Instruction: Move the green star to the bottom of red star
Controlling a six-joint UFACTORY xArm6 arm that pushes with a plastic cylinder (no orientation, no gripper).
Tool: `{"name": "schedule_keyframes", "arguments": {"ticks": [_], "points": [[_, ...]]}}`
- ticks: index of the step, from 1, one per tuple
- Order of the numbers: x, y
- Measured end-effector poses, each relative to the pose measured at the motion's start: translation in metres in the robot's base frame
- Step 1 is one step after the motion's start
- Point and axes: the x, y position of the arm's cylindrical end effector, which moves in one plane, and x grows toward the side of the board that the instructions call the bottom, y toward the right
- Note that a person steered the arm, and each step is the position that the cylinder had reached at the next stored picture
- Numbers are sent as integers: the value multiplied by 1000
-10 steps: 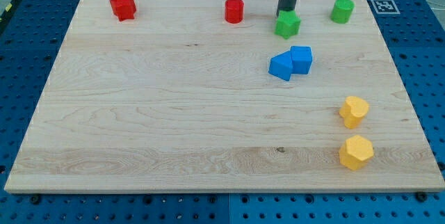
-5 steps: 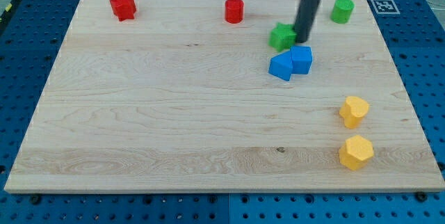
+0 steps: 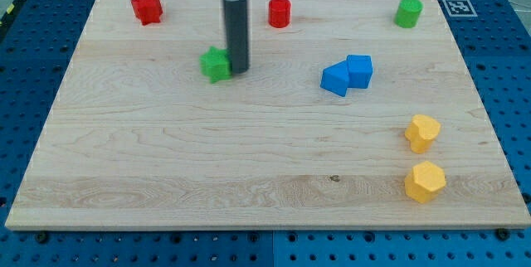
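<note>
My tip (image 3: pixel 239 71) touches the green star (image 3: pixel 216 65) on its right side, below-right of the red star (image 3: pixel 146 7).

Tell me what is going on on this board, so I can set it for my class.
A robot arm with a dark rod is pushing blocks on a wooden board. My tip sits against the view's right side of the green star, positioned to push it toward the view's left. The red star lies near the top left corner; the green star is not yet below it.
</note>
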Motion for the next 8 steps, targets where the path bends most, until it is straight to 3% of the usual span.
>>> {"name": "schedule_keyframes", "arguments": {"ticks": [2,5,8], "points": [[-29,8],[25,-79],[1,-61]]}}
